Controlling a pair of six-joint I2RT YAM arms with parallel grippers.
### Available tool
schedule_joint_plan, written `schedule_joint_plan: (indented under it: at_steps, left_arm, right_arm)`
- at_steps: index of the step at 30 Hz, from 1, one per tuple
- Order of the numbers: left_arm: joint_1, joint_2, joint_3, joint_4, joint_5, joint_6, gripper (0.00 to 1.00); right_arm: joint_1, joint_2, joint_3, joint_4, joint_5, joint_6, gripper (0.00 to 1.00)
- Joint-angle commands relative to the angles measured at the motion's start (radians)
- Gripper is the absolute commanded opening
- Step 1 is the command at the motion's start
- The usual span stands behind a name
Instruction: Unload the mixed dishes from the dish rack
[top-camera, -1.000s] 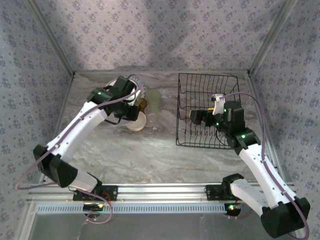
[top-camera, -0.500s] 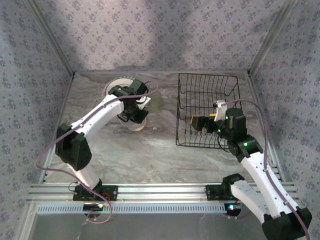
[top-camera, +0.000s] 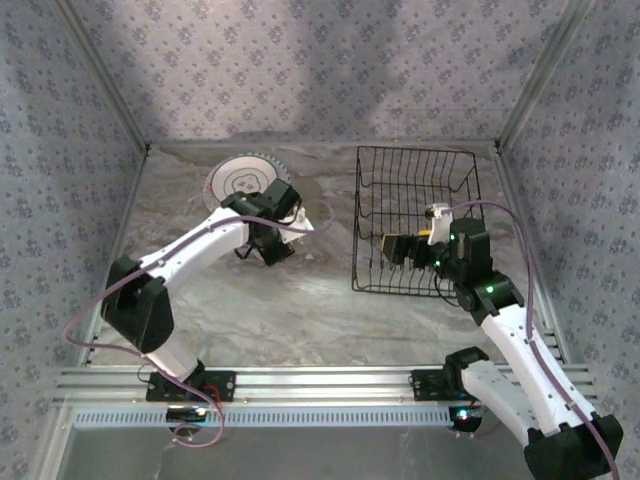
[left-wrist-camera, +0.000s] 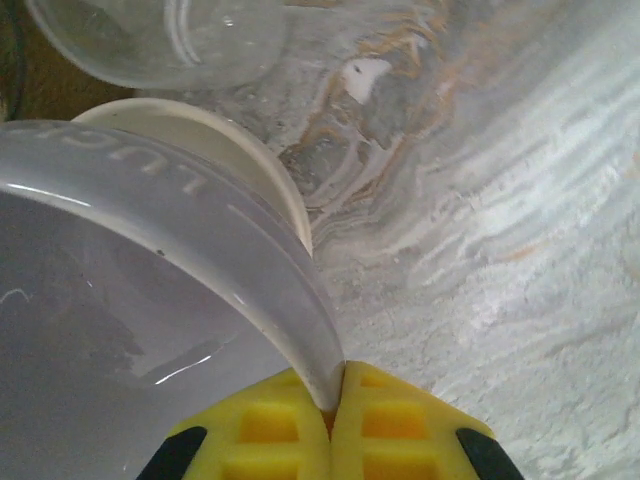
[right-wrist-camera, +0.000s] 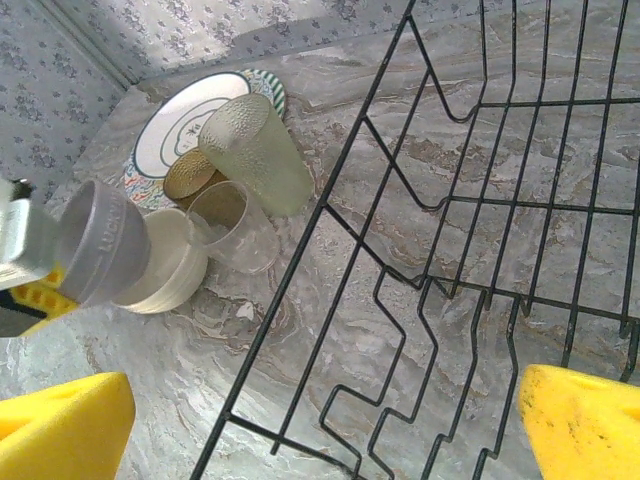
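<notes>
My left gripper (left-wrist-camera: 331, 388) is shut on the rim of the pale lilac bowl (left-wrist-camera: 150, 260), which it holds tilted just above a cream cup (left-wrist-camera: 240, 160) on the table. From the right wrist view the lilac bowl (right-wrist-camera: 100, 245) overlaps the cream cup (right-wrist-camera: 168, 262). In the top view the left gripper (top-camera: 270, 243) sits left of the dish rack (top-camera: 415, 220), near the white ringed plate (top-camera: 238, 180). My right gripper (top-camera: 400, 248) hangs open above the black wire dish rack (right-wrist-camera: 330, 200), with nothing between its yellow fingers (right-wrist-camera: 60, 430).
A clear glass (right-wrist-camera: 235, 225), a frosted green tumbler (right-wrist-camera: 255, 150) and a tan cup (right-wrist-camera: 195, 172) stand beside the stacked plates (right-wrist-camera: 190, 125) left of the rack. Patterned walls enclose the marbled table (top-camera: 300, 300) on three sides.
The left arm has lowered the lilac bowl almost straight down, uncovering the ringed plate behind it. The right gripper has stayed open over the rack, nearly still.
</notes>
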Motion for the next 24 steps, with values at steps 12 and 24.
schedule_joint_plan:
  at_steps: [12,24]
  left_arm:
    - [0.036,-0.057,-0.001,-0.015,-0.008,0.317,0.0]
    - [0.064,0.02,0.036,-0.053,0.007,0.347,0.0]
  right_arm:
    - [0.043,-0.026,-0.024,0.027,-0.128,-0.012,1.0]
    - [0.121,-0.077,-0.103,0.109,-0.264,0.052,1.0]
